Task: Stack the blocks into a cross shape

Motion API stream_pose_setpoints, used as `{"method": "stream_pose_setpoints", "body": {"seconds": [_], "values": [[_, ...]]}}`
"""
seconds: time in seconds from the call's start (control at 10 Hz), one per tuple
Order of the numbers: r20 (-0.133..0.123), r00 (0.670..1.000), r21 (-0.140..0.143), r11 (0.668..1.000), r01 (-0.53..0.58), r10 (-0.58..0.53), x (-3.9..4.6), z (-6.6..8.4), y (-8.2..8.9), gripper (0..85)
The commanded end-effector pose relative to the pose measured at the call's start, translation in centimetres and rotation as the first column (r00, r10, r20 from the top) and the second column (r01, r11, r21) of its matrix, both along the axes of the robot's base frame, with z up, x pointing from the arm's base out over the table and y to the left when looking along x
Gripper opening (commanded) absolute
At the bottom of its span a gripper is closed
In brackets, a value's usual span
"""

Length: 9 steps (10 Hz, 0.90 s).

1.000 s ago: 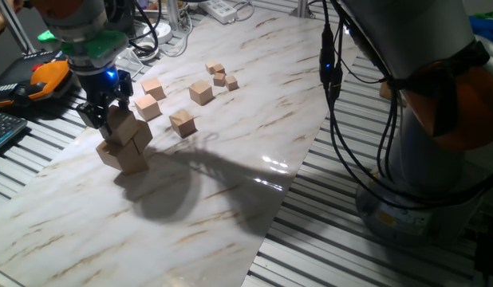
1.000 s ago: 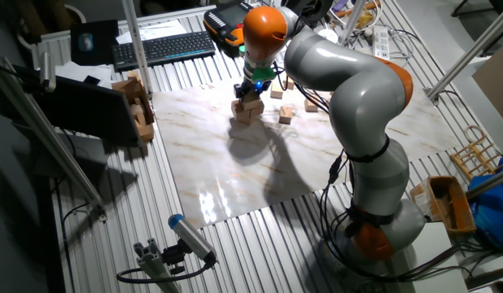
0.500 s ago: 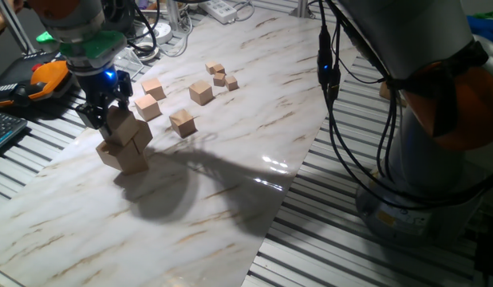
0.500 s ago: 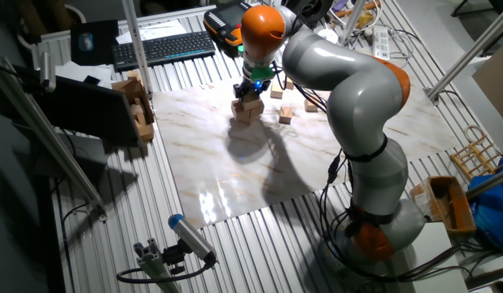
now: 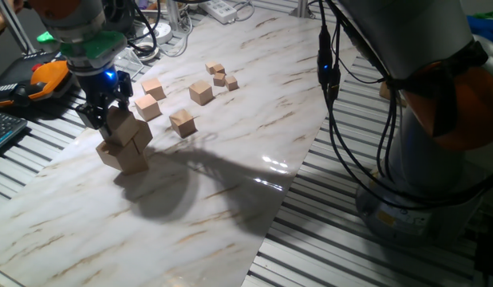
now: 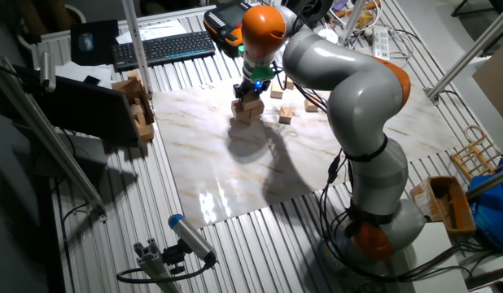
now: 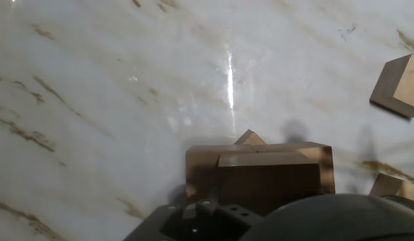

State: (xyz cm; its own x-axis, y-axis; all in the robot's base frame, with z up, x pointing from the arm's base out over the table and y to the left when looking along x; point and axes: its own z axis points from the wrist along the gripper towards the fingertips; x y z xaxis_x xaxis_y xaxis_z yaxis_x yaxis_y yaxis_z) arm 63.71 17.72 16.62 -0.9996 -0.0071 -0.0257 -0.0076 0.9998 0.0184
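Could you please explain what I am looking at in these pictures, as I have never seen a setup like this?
This is one grey robot arm with a two-finger gripper, working over a marble-patterned table. Two pictures come from fixed cameras on different sides; the third comes from a camera on the hand, looking down along the fingers. The gripper is closed around a large wooden block resting on a small stack of large blocks. Several smaller wooden cubes lie loose behind it. A keyboard sits beyond the table.
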Motion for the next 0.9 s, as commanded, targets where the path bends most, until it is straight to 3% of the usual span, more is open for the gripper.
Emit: {"method": "stream_pose_setpoints", "body": {"seconds": [0.0, 0.8], "values": [[0.001, 1.0, 0.0, 1.0, 0.001, -0.001, 0.0, -0.01, -0.01, 17.0], [0.007, 1.0, 0.005, 1.0, 0.007, -0.007, 0.1, -0.13, -0.08, 17.0]]}}
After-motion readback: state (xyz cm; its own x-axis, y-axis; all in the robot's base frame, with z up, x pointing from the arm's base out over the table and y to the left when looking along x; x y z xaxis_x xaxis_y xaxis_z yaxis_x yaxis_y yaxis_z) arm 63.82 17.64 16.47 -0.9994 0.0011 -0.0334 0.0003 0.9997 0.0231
